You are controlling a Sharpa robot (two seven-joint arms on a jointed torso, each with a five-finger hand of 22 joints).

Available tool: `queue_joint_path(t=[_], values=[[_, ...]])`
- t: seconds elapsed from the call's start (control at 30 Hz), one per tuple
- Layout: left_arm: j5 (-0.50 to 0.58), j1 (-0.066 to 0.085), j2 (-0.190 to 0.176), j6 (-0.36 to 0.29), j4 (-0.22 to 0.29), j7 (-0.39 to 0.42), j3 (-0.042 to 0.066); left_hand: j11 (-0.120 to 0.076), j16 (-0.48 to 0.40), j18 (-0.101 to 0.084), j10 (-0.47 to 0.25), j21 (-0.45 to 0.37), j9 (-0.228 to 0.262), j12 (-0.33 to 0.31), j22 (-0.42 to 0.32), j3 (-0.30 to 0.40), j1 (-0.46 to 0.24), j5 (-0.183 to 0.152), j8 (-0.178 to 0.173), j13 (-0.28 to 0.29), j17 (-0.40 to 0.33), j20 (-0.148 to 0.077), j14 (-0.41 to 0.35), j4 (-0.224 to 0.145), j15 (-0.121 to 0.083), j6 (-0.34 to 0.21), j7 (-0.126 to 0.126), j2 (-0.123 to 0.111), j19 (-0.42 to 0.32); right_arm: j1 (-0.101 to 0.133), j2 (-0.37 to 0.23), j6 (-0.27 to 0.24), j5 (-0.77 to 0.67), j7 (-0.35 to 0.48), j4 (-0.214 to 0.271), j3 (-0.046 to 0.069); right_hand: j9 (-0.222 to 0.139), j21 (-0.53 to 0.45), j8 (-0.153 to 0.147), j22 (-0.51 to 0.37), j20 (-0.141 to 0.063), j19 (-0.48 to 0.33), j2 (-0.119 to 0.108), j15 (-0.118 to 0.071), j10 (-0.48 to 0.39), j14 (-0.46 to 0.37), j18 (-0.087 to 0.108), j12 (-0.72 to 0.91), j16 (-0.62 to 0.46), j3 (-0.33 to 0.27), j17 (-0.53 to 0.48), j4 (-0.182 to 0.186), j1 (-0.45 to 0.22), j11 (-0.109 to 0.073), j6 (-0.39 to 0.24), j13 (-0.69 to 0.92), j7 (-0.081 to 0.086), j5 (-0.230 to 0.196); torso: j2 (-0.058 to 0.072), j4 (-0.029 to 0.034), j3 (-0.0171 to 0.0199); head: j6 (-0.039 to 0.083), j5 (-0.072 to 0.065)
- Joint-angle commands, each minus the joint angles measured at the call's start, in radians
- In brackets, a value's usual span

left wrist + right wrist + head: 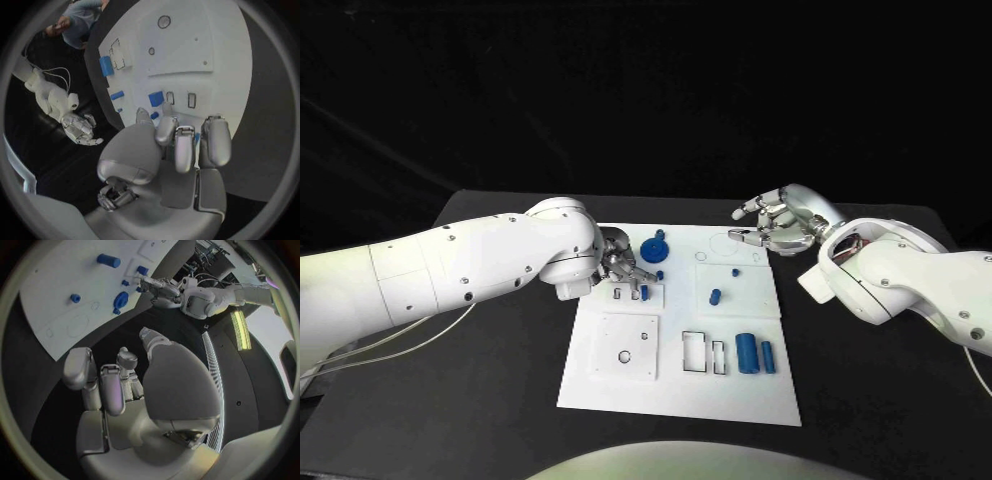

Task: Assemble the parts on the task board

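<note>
task board (678,395): white plate, centre of black surface (488,420), long side running far-to-near.
left hand (626,267): over board's far-left part, fingers (184,147) curled; not grasping the small blue part (643,291) beside a slot; whether touching it or not, cannot tell.
right hand (779,224): above surface just off board's far-right corner, fingers spread, holding nothing.
round part (656,247): blue disc with peg, far edge of board, just beside left hand.
small parts: blue peg (734,270) and short blue cylinder (715,296), right-of-centre on board.
cylinder parts: two blue cylinders (747,354), near-right area, next to rectangular slot outlines (704,352).
raised plate (625,346): near-left of board, carries a round hole.
</note>
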Motion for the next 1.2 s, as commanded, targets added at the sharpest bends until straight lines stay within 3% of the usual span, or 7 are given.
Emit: queue_joint_path(t=[0.03, 0.47, 0.83, 1.2], values=[[-0.005, 0.002, 0.005, 0.032, -0.002, -0.003, 0.000, 0.000, 0.003, -0.013, 0.004, 0.006, 0.002, 0.010, 0.023, -0.030, 0.007, 0.008, -0.002, 0.037, 0.263, -0.001, 0.104, 0.001, -0.005, -0.009, 0.001, 0.006, 0.009, 0.000, 0.002, 0.015, -0.006, -0.002, 0.000, 0.000, 0.002, 0.003, 0.006, 0.063, -0.001, 0.009, -0.001, -0.001, 0.006, 0.029, 0.005, 0.004, 0.001, -0.001, 0.031, 0.002, 0.009, 0.002, 0.000, 0.001, -0.004, 0.003, 0.000, -0.0001, 0.0001, -0.002, 0.000], [-0.002, 0.002, 0.015, 0.048, -0.007, 0.001, -0.002, 0.000, 0.003, -0.013, 0.003, 0.007, 0.011, 0.019, 0.027, -0.029, 0.032, 0.036, -0.002, 0.045, 0.263, 0.000, 0.104, 0.000, -0.004, -0.008, 0.000, 0.009, 0.008, -0.001, 0.007, 0.017, -0.007, -0.004, -0.007, 0.000, 0.002, 0.000, 0.010, 0.061, -0.001, 0.009, 0.001, -0.002, 0.008, 0.029, 0.005, 0.005, 0.000, 0.001, 0.029, 0.002, 0.011, 0.001, 0.000, 0.000, -0.004, 0.008, 0.000, 0.0001, 0.0014, -0.007, 0.000], [0.001, 0.002, 0.019, 0.061, -0.012, 0.006, -0.004, 0.001, 0.003, -0.012, -0.001, 0.007, 0.023, 0.022, 0.033, -0.031, 0.038, 0.127, -0.008, 0.049, 0.263, 0.002, 0.104, 0.001, -0.002, -0.005, 0.000, -0.005, 0.005, -0.002, 0.011, 0.017, -0.013, -0.003, -0.012, 0.000, 0.003, -0.003, 0.023, 0.060, -0.002, 0.010, -0.001, -0.003, 0.007, 0.029, 0.005, 0.005, -0.001, 0.009, 0.028, 0.002, 0.014, 0.001, -0.008, -0.005, -0.005, 0.033, 0.000, 0.0003, 0.0005, -0.015, 0.000], [0.002, 0.002, 0.018, 0.062, -0.010, 0.007, -0.004, -0.006, 0.003, -0.012, -0.002, 0.005, 0.046, 0.024, 0.040, -0.029, 0.067, 0.276, -0.007, 0.052, 0.263, -0.002, 0.104, 0.001, -0.008, 0.006, -0.010, -0.014, 0.004, -0.003, 0.013, 0.014, -0.014, -0.004, -0.013, -0.001, 0.004, -0.006, 0.028, 0.059, -0.003, 0.009, -0.002, -0.003, 0.008, 0.028, 0.005, 0.007, -0.002, 0.012, 0.026, 0.002, 0.016, 0.000, -0.008, -0.005, -0.005, 0.042, -0.001, -0.0002, 0.0011, -0.019, 0.002]])
